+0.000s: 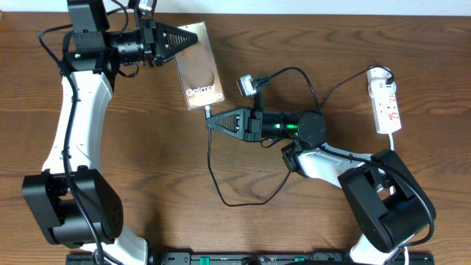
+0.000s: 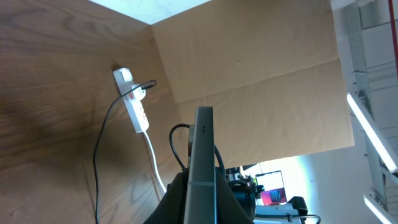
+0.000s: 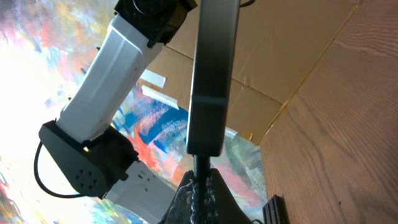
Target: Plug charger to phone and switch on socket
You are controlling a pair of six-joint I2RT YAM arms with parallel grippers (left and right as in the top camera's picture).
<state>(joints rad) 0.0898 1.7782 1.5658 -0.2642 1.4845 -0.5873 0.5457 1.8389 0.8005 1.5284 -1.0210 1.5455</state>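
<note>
The phone (image 1: 199, 70), with a brownish screen and "Galaxy" lettering, is held off the table at its far end by my left gripper (image 1: 176, 38), which is shut on it. In the left wrist view the phone (image 2: 203, 155) shows edge-on between the fingers. My right gripper (image 1: 213, 120) is shut on the charger's plug tip (image 3: 200, 171), which meets the phone's lower edge (image 3: 211, 74). The black charger cable (image 1: 221, 188) loops over the table. The white socket (image 1: 385, 99) lies at the far right; it also shows in the left wrist view (image 2: 132, 96).
A small silvery camera on the right arm sits right of the phone. The socket's thick white cord (image 1: 392, 140) runs down toward the right arm's base. Both arm bases stand at the table's front edge.
</note>
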